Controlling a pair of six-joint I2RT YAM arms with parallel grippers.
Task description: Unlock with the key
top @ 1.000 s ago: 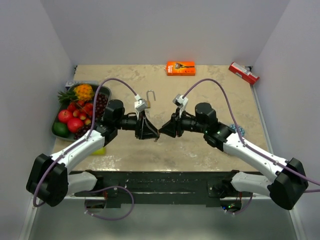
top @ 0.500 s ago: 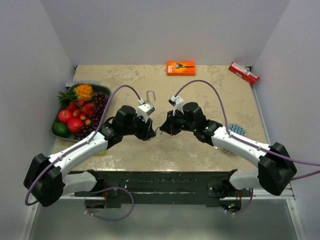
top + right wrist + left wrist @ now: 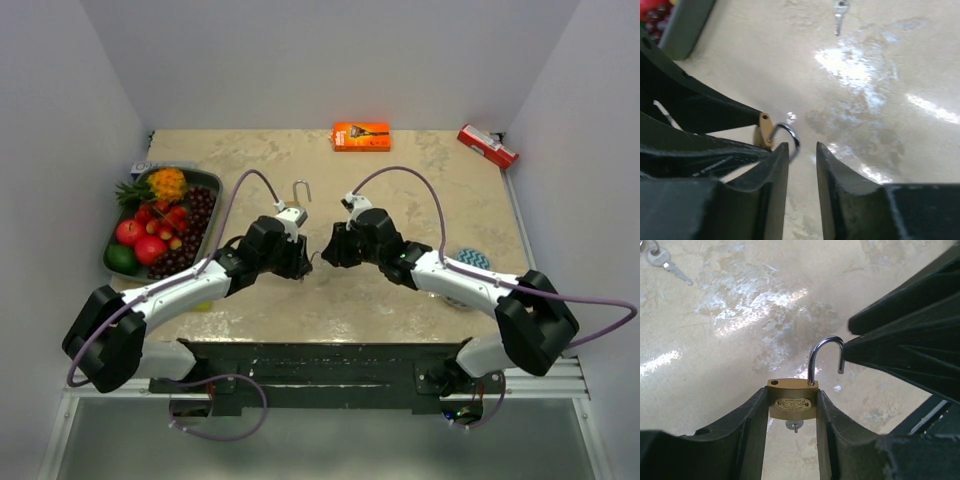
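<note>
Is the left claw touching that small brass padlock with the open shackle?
Touching. The left wrist view shows the small brass padlock pinched between the left gripper's black fingers, both pressed against its sides.

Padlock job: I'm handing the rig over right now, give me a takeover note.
Left gripper: shut on the padlock body.
Right gripper: open, empty, tips beside the shackle.
The shackle is open, one leg free. What looks like a key sits in the keyhole underneath; a spare key lies on the table.
Done: unlocked.
Left: likely just back the right arm off and set the padlock down.
</note>
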